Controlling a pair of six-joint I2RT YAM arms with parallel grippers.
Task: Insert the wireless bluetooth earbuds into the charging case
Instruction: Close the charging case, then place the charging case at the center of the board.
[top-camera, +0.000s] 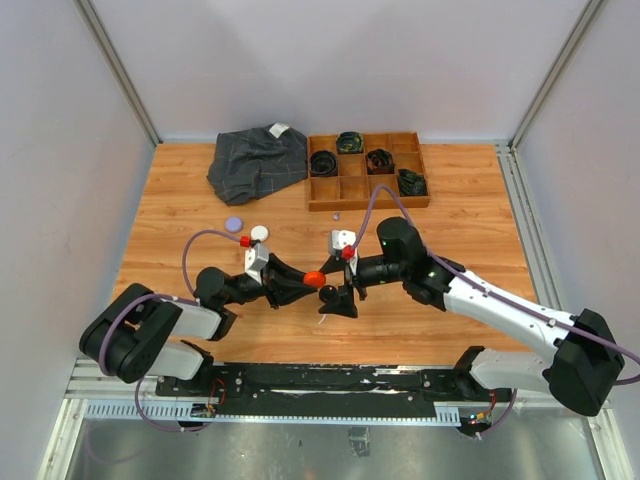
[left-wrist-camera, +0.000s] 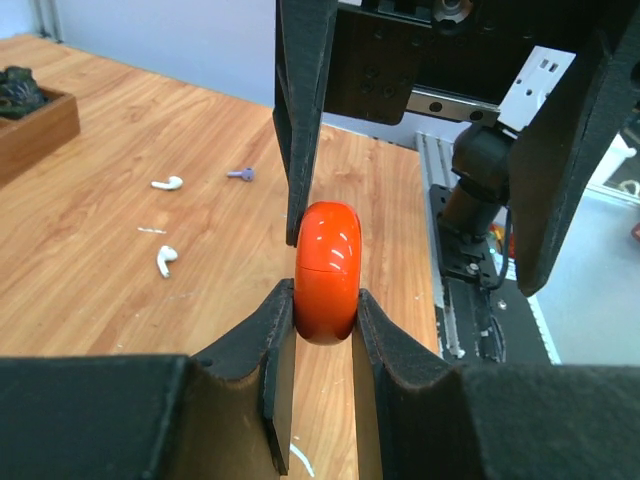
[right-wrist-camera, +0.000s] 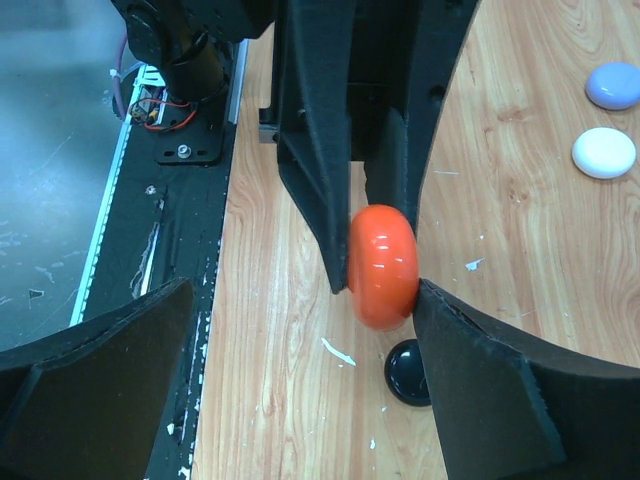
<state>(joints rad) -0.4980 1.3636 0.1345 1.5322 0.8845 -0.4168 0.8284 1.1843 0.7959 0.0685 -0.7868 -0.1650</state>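
Roughly mid-table, taken as reference: orange-red charging case (top-camera: 314, 279).

Far left of the case and well behind it: grey cloth (top-camera: 258, 160), crumpled.

Left of the case, somewhat behind: purple puck (top-camera: 233, 224) and white puck (top-camera: 260, 232), just beside each other, well apart from the case.

Immediately left of the case: left gripper (left-wrist-camera: 326, 300), narrow, clamped on the case and holding it edge-on. Seam across the case's middle, no gap showing.

Directly below the case in the right wrist view: black puck (right-wrist-camera: 408, 372), lying on the wood.

Immediately right of the case: right gripper (top-camera: 333, 293), spread wide. One finger (right-wrist-camera: 480, 380) touching the case's side, the other standing well clear.

Behind the case, loose on the wood, well apart from it: white earbud (left-wrist-camera: 167, 183), second white earbud (left-wrist-camera: 166, 260), purple earbud (left-wrist-camera: 240, 174). All three outside the case.

Behind and right of the case: wooden tray (top-camera: 368, 205), black coiled belts (top-camera: 324, 161) in several compartments.
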